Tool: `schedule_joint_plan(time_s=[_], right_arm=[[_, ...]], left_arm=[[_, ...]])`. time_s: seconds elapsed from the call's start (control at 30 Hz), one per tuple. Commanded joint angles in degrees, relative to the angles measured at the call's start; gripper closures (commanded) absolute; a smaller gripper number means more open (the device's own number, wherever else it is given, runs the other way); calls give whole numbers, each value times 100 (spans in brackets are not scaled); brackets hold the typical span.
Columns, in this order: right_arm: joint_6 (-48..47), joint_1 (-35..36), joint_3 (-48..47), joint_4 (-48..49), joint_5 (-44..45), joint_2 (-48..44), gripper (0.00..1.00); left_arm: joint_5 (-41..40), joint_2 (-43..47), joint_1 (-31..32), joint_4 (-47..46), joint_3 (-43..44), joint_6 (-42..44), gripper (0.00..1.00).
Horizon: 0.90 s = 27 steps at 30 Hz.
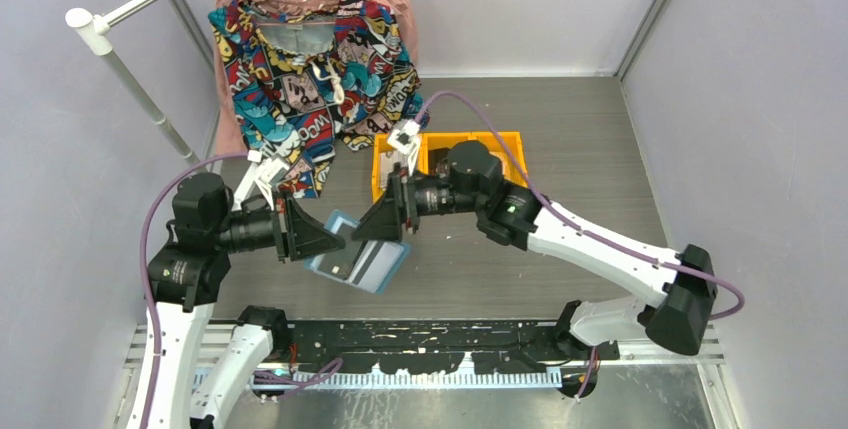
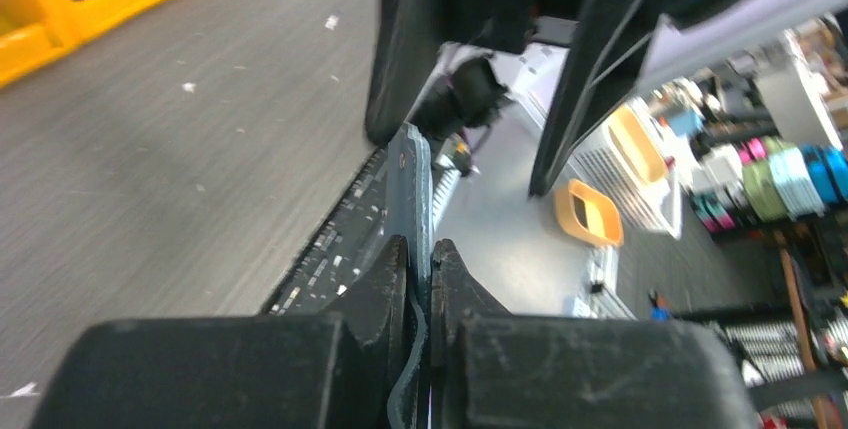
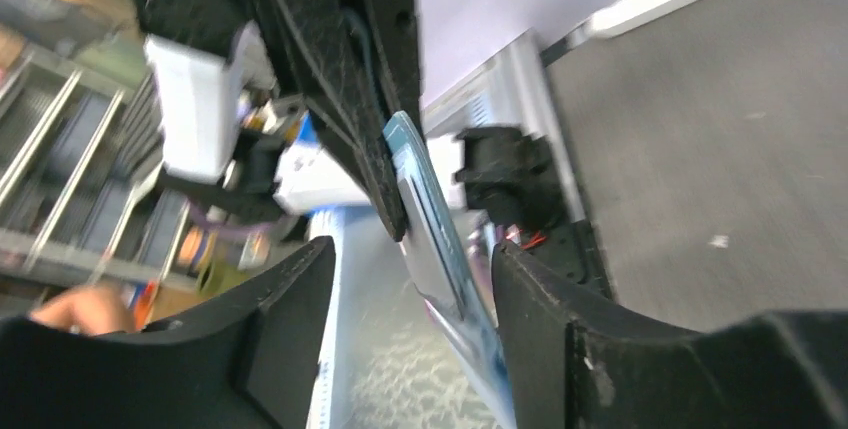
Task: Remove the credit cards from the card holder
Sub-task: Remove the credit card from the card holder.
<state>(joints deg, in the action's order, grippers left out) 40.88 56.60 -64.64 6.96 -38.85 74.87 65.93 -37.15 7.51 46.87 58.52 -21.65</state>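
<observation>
I had the card holder (image 1: 325, 261) opened out over the near middle of the table (image 1: 580, 129), pinched by the left gripper (image 1: 335, 241) at its left edge and, as far as I could judge from the top view, lifted clear of the surface. The left wrist view showed that gripper (image 2: 430, 259) clamped down with only the thin wallet edge between its tips, so the hold looked firm. The right gripper (image 1: 368, 234) came in from the other side. In its own wrist view, it (image 3: 410, 269) stood wide apart, straddling the teal edge (image 3: 400, 139) without touching it and gripping nothing. A pale card (image 1: 378, 262) showed in the right half of the wallet, apparently in its clear sleeve. I could not tell how many cards sat behind it. I judged the step in hand to be taking hold of that card. To do it well, I wanted the right fingertips to bite only the exposed card edge, not sleeve and cover together. I would then pull along the sleeve's opening while the left arm held steady as a brace. Closing too deep would have dragged the whole wallet. The orange bin (image 1: 505, 144) and the hanging shirt (image 1: 320, 59) sat well behind, out of the way.
</observation>
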Motion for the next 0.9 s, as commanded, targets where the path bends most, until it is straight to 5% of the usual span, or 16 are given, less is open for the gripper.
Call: schedule_joint_plan(time_s=[0.0,0.2,0.4,0.87], right_arm=[[-127,-256,-245,-456,1807,-944,34],[940,-257,567,553,1585,-1237,39],[1786,-255,1132,1704,1067,-874,43],[2384,-255,1059,2700,705,-58,49]], left_arm=[[-1465,111,20,-774,-132,-512,100],[-2048,48,14,-1622,-333,-1375,100],[-1698,-56,17,-2347,-447,-2237,100],[-960,-104,7,-3293,-754,-3495,100]])
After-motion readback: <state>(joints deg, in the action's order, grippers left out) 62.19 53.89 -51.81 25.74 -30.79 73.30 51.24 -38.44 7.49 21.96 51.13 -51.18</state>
